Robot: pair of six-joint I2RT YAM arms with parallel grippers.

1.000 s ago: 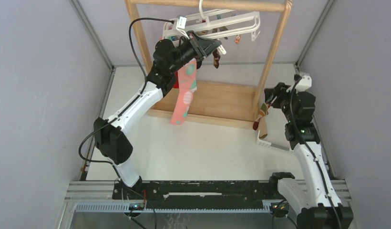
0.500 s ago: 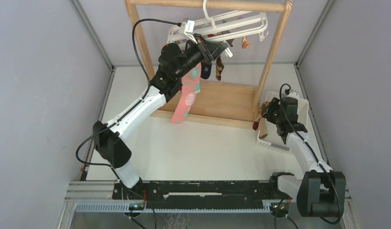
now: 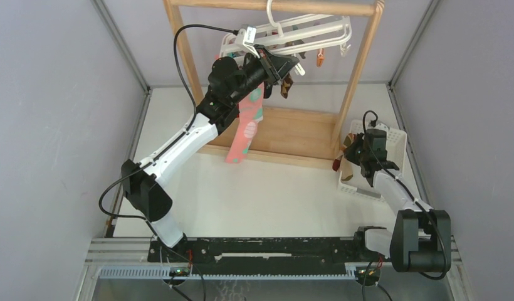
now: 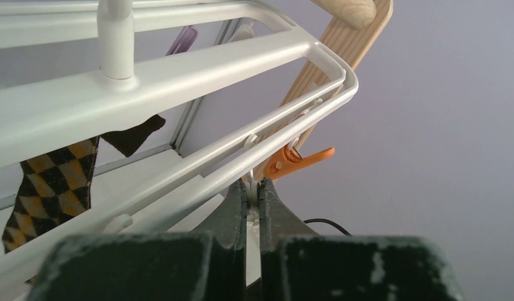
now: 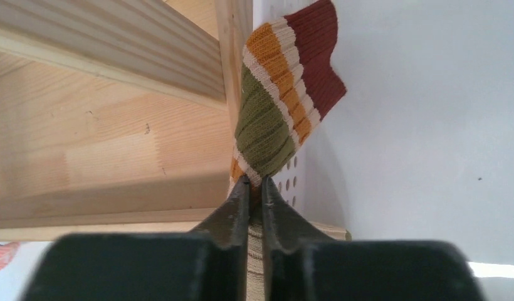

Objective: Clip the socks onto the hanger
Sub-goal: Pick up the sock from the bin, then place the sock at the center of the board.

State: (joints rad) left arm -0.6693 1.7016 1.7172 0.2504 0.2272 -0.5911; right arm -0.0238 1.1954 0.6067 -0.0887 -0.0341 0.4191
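Observation:
The white hanger (image 3: 317, 31) hangs by its hook from the wooden rack's top bar. My left gripper (image 3: 291, 63) is up at its underside, shut on a small white clip (image 4: 252, 189) beneath the frame rails (image 4: 179, 69). An orange clip (image 4: 295, 161) dangles just beyond it. A pink sock with teal dots (image 3: 245, 128) hangs under the left arm, and a brown-and-yellow checkered sock (image 4: 47, 182) hangs from the frame. My right gripper (image 5: 254, 188) is shut on a striped sock (image 5: 276, 106), green, orange, cream and dark red, beside the basket's left edge (image 3: 345, 164).
The tall wooden rack (image 3: 362, 69) stands on a wooden base (image 3: 292, 135) at the back. A white perforated basket (image 3: 392, 141) sits on the right, against the rack's right post (image 5: 232, 50). Grey walls close in both sides.
My right arm dropped lower beside the basket and its jaws closed on the striped sock. The left gripper, still shut, shifted slightly right with the hanger.

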